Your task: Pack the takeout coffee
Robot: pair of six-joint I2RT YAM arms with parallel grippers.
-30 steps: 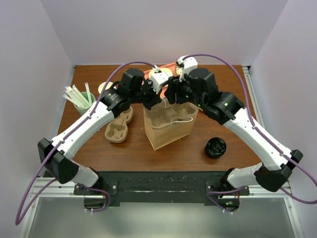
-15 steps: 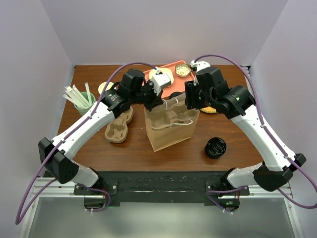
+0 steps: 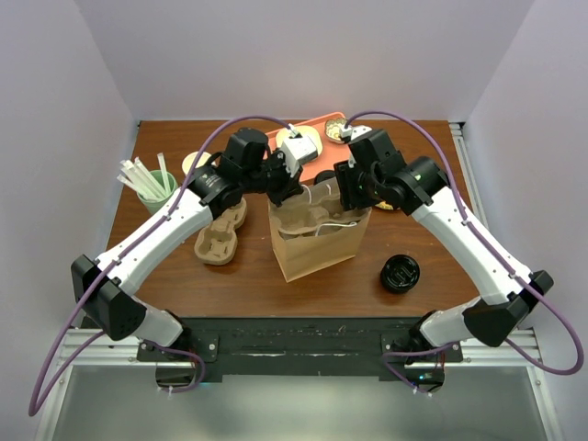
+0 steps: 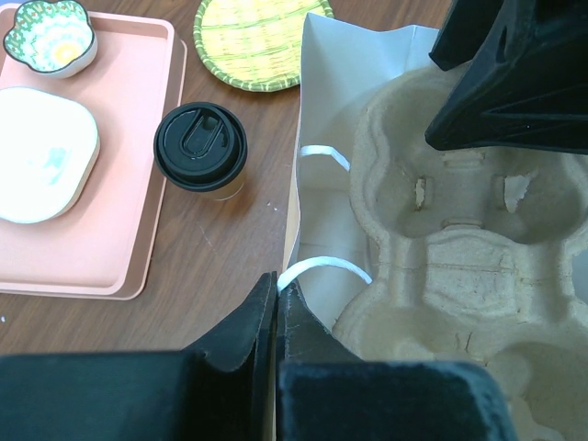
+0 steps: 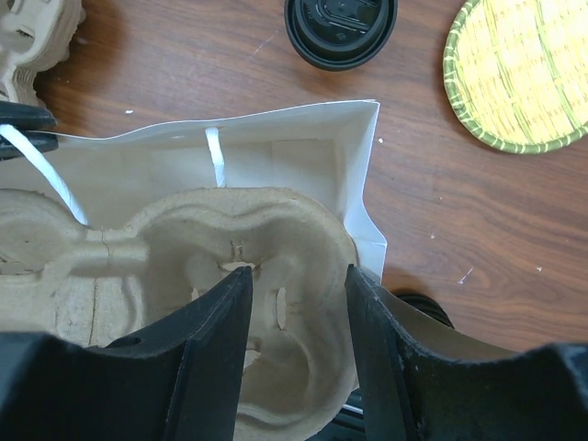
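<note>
The paper bag [image 3: 317, 253] stands open mid-table [image 3: 276, 285], and a pulp carrier [image 3: 317, 216] fills nearly its whole mouth, so there's barely any slack to the walls. The left tool [image 4: 277, 299] is pinched flat on the bag's far rim at 11 o'clock. The right tool [image 5: 297, 274] hangs half-spread over the carrier's end well at 3 o'clock, gripping nothing. The takeout coffee [image 4: 199, 150] stands on the table at 12 o'clock from the bag, near its far wall, with the pink tray [image 4: 138, 220] just beside it. From overhead the bag's far wall hides most of the cup. There's bare wood at 6 o'clock, and a black round piece [image 3: 401, 274] at 4 o'clock. Can't tell whether the right tool's outer finger is inside the bag wall.
</note>
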